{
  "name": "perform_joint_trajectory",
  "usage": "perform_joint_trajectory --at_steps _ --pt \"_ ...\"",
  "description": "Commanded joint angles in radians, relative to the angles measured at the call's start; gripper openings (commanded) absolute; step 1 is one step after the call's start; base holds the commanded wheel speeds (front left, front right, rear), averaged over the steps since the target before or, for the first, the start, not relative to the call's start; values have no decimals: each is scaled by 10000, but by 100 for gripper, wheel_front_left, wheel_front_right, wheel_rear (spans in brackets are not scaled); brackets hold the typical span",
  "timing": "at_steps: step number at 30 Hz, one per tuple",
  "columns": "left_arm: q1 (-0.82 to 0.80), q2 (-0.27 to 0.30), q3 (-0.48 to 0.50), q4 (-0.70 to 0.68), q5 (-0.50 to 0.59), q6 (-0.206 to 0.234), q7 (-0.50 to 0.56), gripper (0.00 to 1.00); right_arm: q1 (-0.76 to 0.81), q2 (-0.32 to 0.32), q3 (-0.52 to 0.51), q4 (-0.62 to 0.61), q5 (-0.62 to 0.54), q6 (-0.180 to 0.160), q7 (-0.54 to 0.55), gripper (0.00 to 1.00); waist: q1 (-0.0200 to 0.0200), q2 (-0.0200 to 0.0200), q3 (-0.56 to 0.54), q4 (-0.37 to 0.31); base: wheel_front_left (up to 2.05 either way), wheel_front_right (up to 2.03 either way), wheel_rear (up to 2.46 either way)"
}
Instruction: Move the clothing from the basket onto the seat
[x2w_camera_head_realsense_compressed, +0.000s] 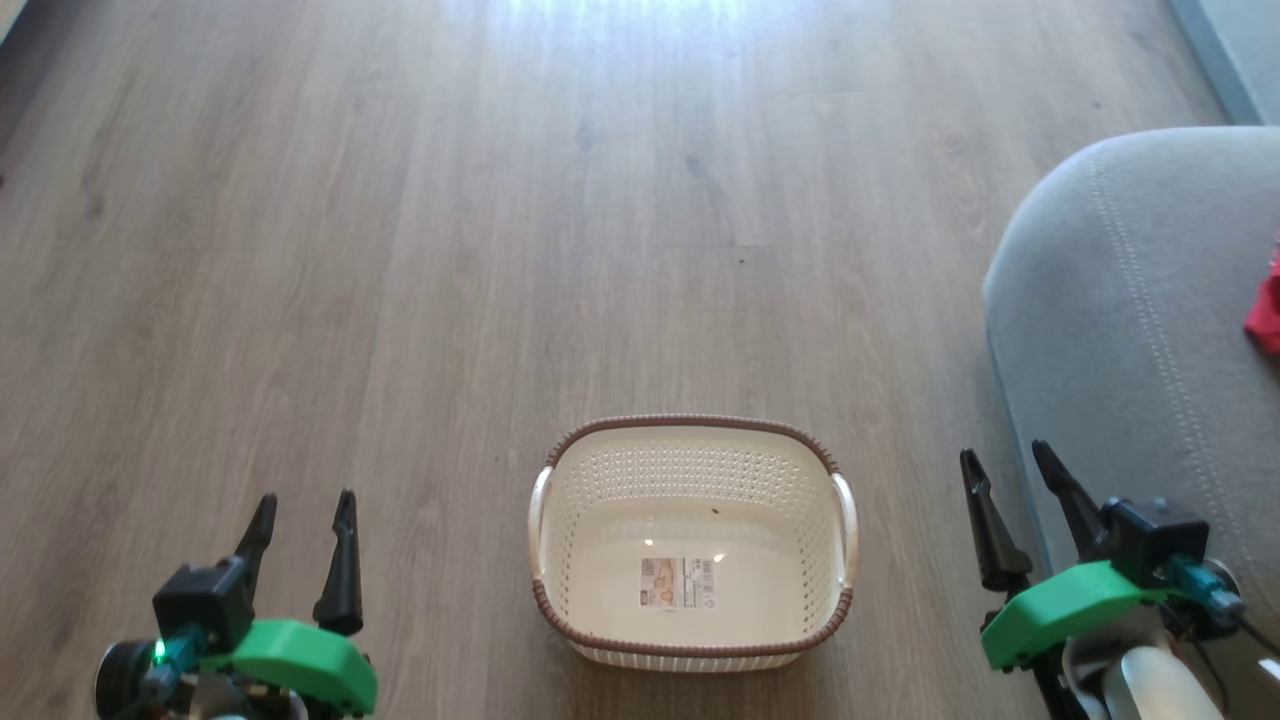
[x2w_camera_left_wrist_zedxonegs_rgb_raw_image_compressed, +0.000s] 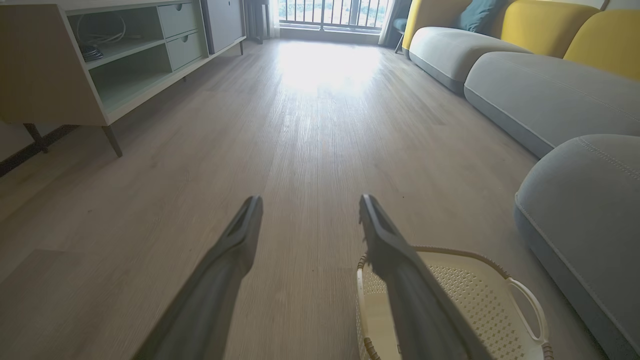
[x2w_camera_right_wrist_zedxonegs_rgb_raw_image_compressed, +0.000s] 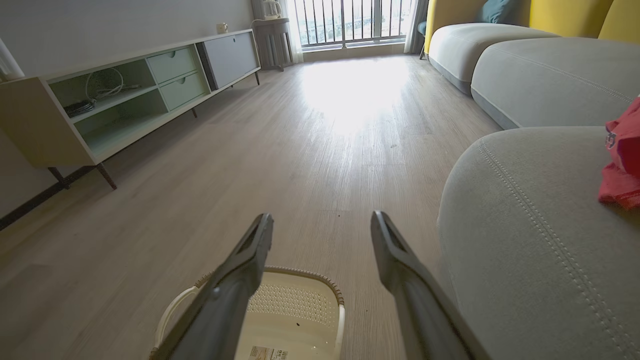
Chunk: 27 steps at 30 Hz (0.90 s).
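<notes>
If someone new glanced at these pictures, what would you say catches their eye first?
The cream basket stands on the wooden floor between the open left gripper and right gripper, holding just a label sticker. Bright red clothing lies on the grey seat at the head view's right edge.

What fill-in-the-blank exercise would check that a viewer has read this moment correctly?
1. The basket on the floor holds ____ clothing.
2. The clothing lying on the seat is ____ in colour.
3. The left gripper and the right gripper are both ____ and hold nothing.
4. In the head view, the basket stands ____ the two grippers.
Missing words: no; red; open; between.
</notes>
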Motion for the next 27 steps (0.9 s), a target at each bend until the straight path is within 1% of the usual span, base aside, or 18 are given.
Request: perform_joint_trajectory --at_steps 1,6,9,21,26,27 --pt "-156 56 287 -478 25 205 -51 100 -203 11 144 -344 -148 -4 -66 100 1 -1 -56 -151 0 0 0" --pt "82 55 188 -700 -70 457 -51 100 -69 84 135 -364 -315 -4 -66 100 1 -1 -47 -285 0 0 0" --pt "109 54 129 -750 -72 502 -51 100 -9 76 138 -303 -413 -4 -66 100 1 -1 -22 -307 0 0 0" --pt "190 54 74 -648 -75 580 -51 100 -77 194 42 -7 -452 -4 -66 100 1 -1 39 -371 0 0 0" --pt "191 53 -24 -469 -316 430 -51 100 -129 225 30 52 -381 -4 -66 100 1 -1 58 -419 0 0 0" --pt "430 -9 -311 -184 -303 432 2 0 143 226 -165 308 -401 0 1 0 1 -1 59 -418 0 0 0"
